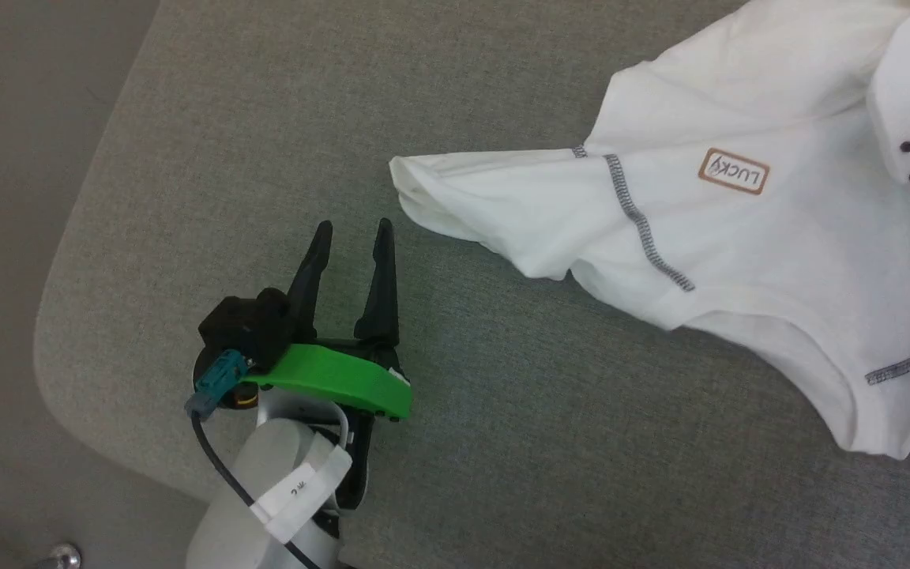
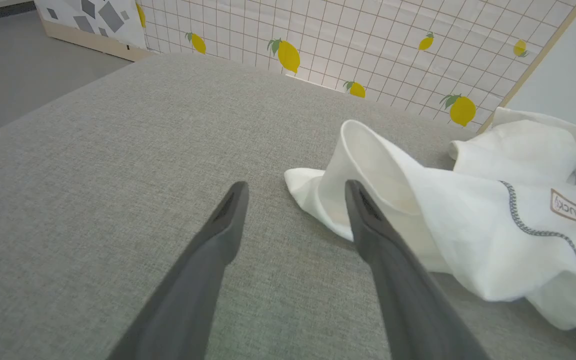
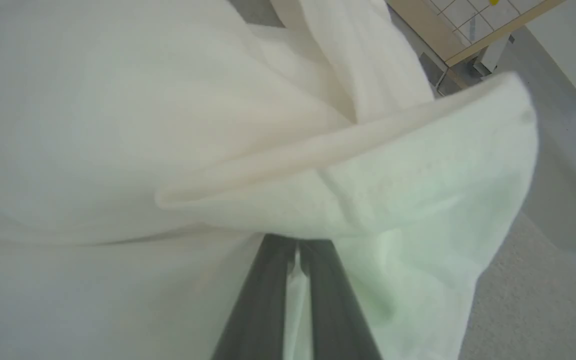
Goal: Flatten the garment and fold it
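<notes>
Pinching the garment (image 3: 118, 125), right fingers (image 3: 260, 300) sit closed (left fingers (image 1: 381, 276) spread wide, holding nothing)

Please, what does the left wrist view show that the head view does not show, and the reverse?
Left wrist view, not head view: the lemon-print panel behind the grey cushion, and the hollow inside of the sleeve.
Head view, not left wrist view: the green bracket behind the left gripper, its cable and pale forearm.
Both: the white garment with its LUCKY label, lying on the cushion, and the left gripper, open, close to the sleeve end.
</notes>
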Available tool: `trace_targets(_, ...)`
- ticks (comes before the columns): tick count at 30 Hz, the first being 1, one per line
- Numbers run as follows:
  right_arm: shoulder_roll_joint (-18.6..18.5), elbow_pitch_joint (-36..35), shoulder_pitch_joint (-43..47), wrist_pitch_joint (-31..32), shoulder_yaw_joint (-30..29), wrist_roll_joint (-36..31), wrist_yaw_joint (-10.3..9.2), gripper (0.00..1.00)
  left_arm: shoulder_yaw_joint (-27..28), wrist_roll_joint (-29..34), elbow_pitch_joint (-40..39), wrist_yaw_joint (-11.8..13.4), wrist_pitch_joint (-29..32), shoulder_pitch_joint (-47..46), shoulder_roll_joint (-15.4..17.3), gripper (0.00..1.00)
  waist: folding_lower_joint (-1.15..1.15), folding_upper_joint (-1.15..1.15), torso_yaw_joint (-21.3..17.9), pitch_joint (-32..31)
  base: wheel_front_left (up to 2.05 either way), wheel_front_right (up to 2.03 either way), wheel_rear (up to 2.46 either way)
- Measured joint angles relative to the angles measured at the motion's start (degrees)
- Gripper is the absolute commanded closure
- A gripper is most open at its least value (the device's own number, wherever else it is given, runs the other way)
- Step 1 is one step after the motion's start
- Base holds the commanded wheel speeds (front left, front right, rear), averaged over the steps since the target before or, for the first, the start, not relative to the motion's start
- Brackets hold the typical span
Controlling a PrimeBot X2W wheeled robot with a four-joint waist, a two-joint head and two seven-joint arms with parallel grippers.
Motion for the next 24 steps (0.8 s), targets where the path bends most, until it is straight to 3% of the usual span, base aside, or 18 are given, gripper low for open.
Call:
trace_targets(5, 0.63, 1.18, -1.70, -2.76, -2.67, -4.09, 0.00, 1.00, 0.03, 0.00, 0.13, -0.03, -0.15, -0.03, -0.15, 0.00, 0.00, 0.00, 1.47, 1.11, 0.00, 0.00, 0.00)
trace_targets(6, 0.73, 1.30, -1.70, -3.76, -2.66, -4.49, 0.00, 0.80, 0.04, 0.00, 0.22, -0.03, -0.15, -0.03, -0.20, 0.00, 0.00, 0.00, 1.40, 0.99, 0.00, 0.00, 0.00)
trace_targets(7, 0.86, 1.63, -1.70, -4.68, -2.81, -4.50, 0.00, 0.00, 0.11, 0.01, 0.40, -0.04, -0.15, -0.03, -0.23, 0.00, 0.00, 0.00, 1.30, 0.79, 0.00, 0.00, 0.00)
trace_targets(15, 4.33, 2.36, -0.18, -15.06, -6.14, 0.52, -0.01, 0.00, 0.79, 0.19, 2.75, -0.83, -0.16, 0.02, -0.12, 0.00, 0.00, 0.00, -0.53, -3.14, 0.00, 0.00, 0.00)
trace_targets(21, 6.33, -2.98, 9.06, -22.84, -7.72, 7.19, -0.01, 0.00, 1.42, 0.01, 4.15, -1.09, 0.94, 0.65, 1.49, 0.00, -0.01, 0.00, -3.12, -8.41, 0.00, 0.00, 0.00)
trace_targets(24, 8.04, -7.94, 16.33, -26.38, -11.27, 10.15, -0.01, 0.00, 1.52, -0.09, 4.01, -1.07, 2.37, 1.82, 2.44, 0.00, -0.02, 0.00, -5.19, -11.40, 0.00, 0.00, 0.00)
